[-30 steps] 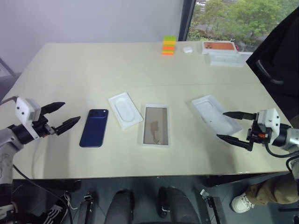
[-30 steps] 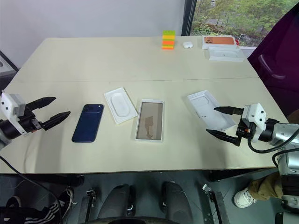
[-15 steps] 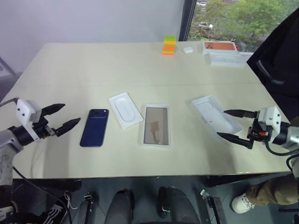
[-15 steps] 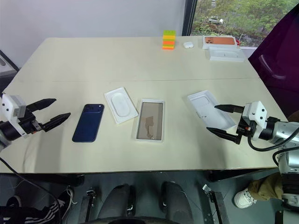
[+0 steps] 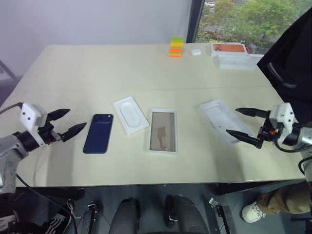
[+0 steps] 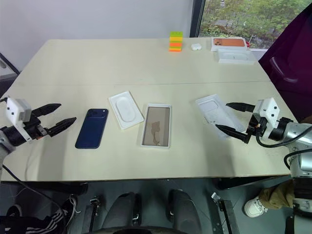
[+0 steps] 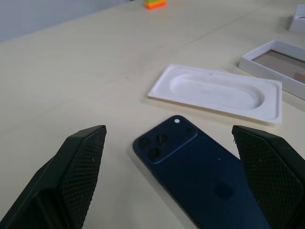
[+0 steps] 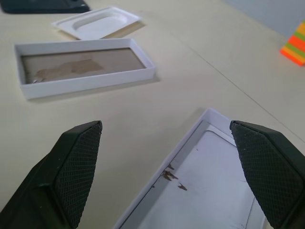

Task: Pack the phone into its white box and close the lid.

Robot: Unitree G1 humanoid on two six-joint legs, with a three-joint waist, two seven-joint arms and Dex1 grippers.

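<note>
Left wrist view shows the phone's (image 7: 205, 176) camera cluster.

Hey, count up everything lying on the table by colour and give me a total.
White: 5 – insert, white box, lid, far tray, small earbud-like case
Dark blue: 1 – phone
Orange-topped: 1 – box
Multicoloured: 1 – block stack
Total: 8

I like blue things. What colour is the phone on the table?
The phone is dark navy blue. It shows best in the left wrist view, lying camera side up.
</note>
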